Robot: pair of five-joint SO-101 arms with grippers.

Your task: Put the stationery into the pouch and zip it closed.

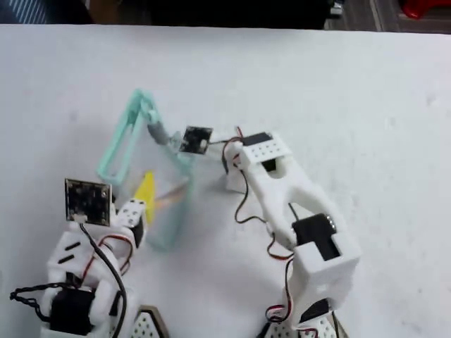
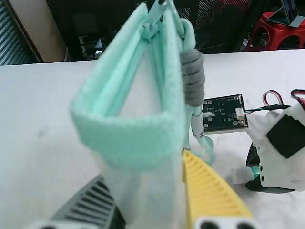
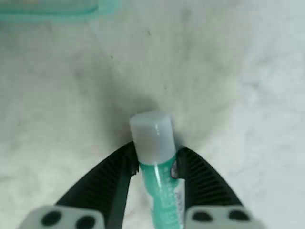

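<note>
The pouch has mint-green edges and clear sides, and its zip mouth gapes open with a grey pull loop hanging at one end. My left gripper is shut on the pouch's near end, a grey finger on one side and a yellow finger on the other; the yellow finger lies against the clear wall. My right gripper is shut on a green glue stick with a pale cap, held low over the table beside the pouch. The glue stick sits under the right arm.
The white table stretches open beyond and to the right of the arms. The right arm's camera board hangs close to the pouch's far end. Dark room clutter lies past the table's far edge.
</note>
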